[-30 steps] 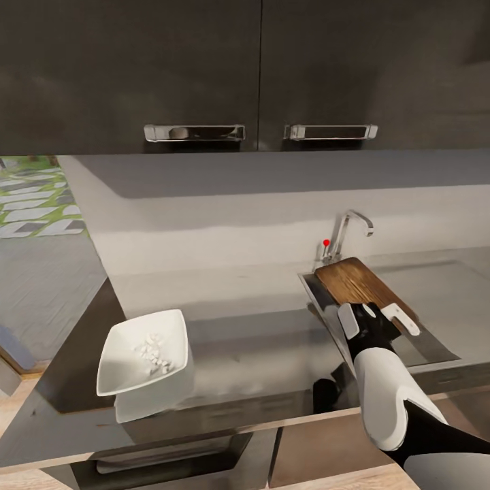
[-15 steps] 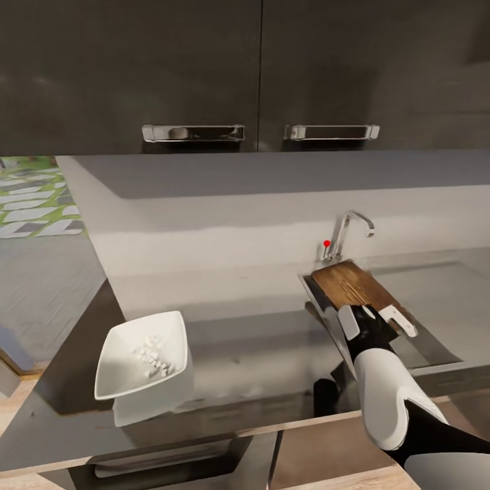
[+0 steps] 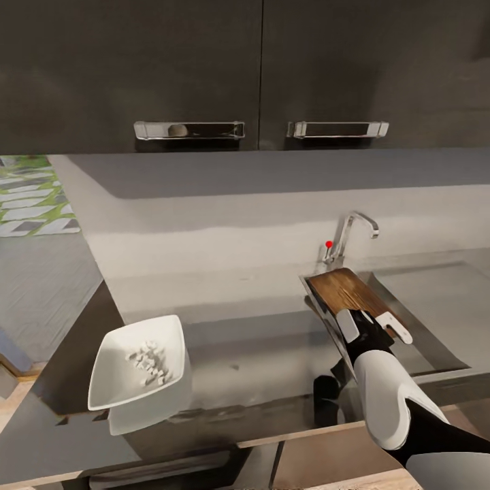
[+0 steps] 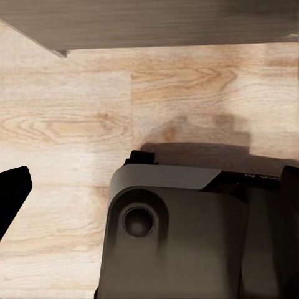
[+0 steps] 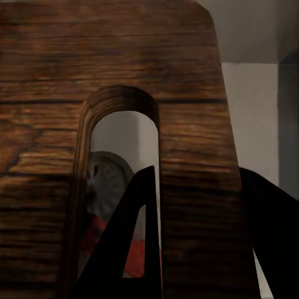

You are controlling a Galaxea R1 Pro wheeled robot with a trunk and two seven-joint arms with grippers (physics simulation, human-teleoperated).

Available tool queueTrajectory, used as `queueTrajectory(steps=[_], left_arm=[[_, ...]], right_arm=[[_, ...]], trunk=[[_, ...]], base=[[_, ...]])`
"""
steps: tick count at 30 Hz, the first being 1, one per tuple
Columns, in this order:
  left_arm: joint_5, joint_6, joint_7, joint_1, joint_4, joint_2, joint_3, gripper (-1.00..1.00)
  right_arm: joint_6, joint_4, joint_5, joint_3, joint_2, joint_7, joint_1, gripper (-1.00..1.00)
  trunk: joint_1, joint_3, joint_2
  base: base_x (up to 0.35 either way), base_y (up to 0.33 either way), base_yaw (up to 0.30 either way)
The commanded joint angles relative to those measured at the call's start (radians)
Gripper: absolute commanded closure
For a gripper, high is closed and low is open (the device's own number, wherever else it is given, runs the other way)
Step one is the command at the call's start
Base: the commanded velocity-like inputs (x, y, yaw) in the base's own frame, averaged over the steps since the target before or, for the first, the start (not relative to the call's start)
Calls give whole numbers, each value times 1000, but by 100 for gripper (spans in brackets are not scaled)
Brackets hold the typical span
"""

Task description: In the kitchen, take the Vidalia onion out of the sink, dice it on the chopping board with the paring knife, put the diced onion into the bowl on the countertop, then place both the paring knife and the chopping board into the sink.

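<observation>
1. Head view: the right gripper (image 3: 373,325) was out over the sink (image 3: 435,320), clamped on the near edge of the chopping board (image 3: 347,292). One white finger went through the board's slot-shaped hole, the other sat at its right edge.
2. The board was tilted, with its far end up near the faucet (image 3: 352,231) and the red-knobbed lever (image 3: 329,243). It hung over the left part of the basin rather than lying flat on the countertop (image 3: 258,340).
3. Right wrist view: the dark wood grain of the board was really close up, and the dark fingers (image 5: 118,249) straddled the strip of wood beside the board's slot-shaped hole. So yeah, gripping the board.
4. Through that hole I could see the round drain (image 5: 106,180) and something red (image 5: 134,255) below it. That was probably the paring knife's handle down in the basin, but I couldn't tell for sure.
5. The white square bowl (image 3: 139,364) sat on the countertop well off to the left, near the front edge. It had the diced onion (image 3: 148,361) in it, a little heap of white cubes.
6. Left wrist view: it looked down at light wooden floor (image 4: 93,112) and a dark grey part of the robot's base (image 4: 180,237). There was a black bit at the edge, maybe a fingertip, so I couldn't tell whether the left gripper was open or closed.
7. Above the counter there were dark upper cabinets (image 3: 204,68) with two chrome handles (image 3: 189,129).
</observation>
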Motion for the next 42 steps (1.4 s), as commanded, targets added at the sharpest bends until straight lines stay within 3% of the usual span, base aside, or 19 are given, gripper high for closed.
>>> queueTrajectory(steps=[1,9,12,16,42], left_arm=[[7,-7,2,-2,4,-1,-9,-100],[7,-7,2,-2,4,-1,-9,-100],[7,-7,2,-2,4,-1,-9,-100],[7,-7,2,-2,4,-1,-10,-100],[7,-7,2,-2,5,-1,-9,-100]], right_arm=[[-5,-2,-9,-2,-1,0,-1,100],[-6,-2,-19,-8,-20,-2,-1,100],[-7,-3,-20,-73,-30,-4,-1,100],[-8,-4,-19,-105,-35,-5,-1,100],[-9,-5,-16,-112,-41,-10,-1,100]], trunk=[[0,-3,-1],[0,-15,-1],[0,-20,-1],[0,-27,-1],[0,-68,-1]], base=[[0,0,0],[0,0,0],[0,0,0],[0,0,0],[0,0,0]])
